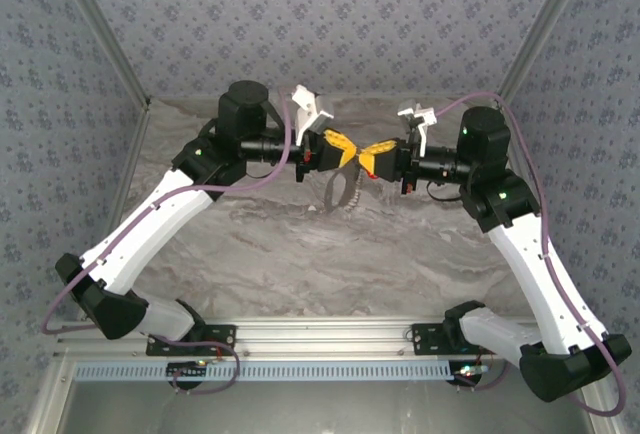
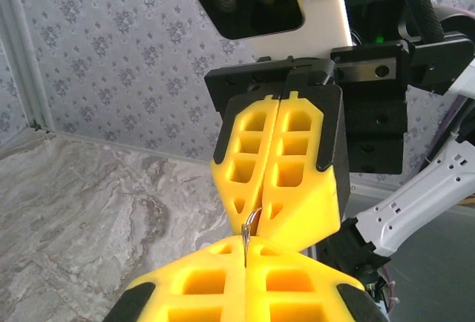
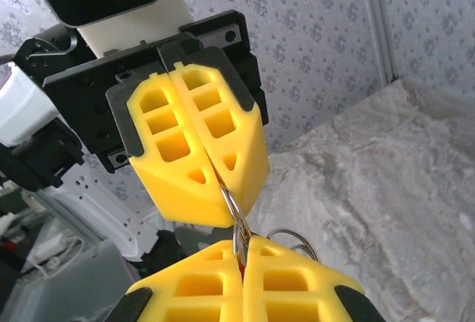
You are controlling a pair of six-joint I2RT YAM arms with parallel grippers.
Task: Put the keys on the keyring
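Looks like threading: left hand (image 1: 348,150) pinching the keyring (image 3: 234,214), right hand (image 1: 370,157) clamped on its wire too, so next wants a tiny, steady slide.

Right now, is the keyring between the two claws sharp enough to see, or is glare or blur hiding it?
Top external: even light and soft shadows, but the keyring is thin and faint against the marble table. Left wrist: its wire is sharp, with a small glint. Right wrist: the loop is crisp, with no glare hiding it.
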